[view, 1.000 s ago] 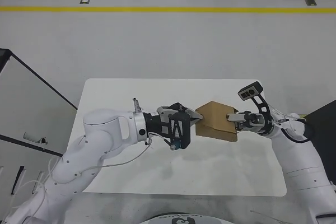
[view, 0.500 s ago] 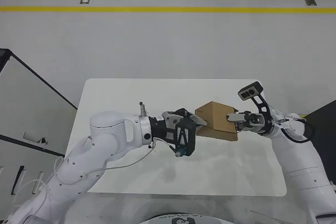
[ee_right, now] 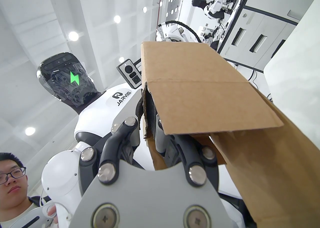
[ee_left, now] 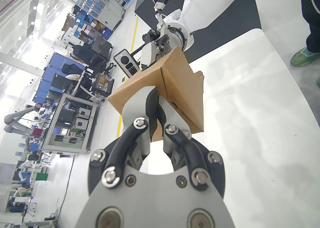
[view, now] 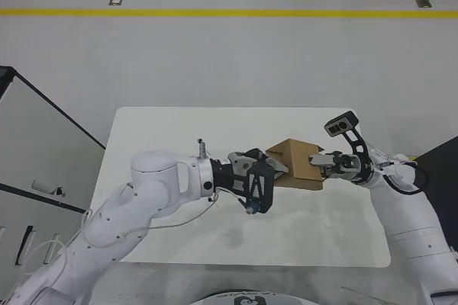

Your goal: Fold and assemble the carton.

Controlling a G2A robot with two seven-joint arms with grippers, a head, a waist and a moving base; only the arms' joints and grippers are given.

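Left gripper (ee_left: 155, 104), fingers closed and pressed against the near end of the carton (view: 298, 158), faces the right gripper (ee_right: 150, 114) clamping the opposite end (long axis runs between them).

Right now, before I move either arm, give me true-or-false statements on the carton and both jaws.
1. The right jaws are shut on a wall of the carton. True.
2. The left jaws hang open, apart from the carton. False: they are shut, empty, and press against it.
3. The carton is between the two arms, over the white table. True.
4. The carton is a flat sheet. False: it is opened into a box shape.
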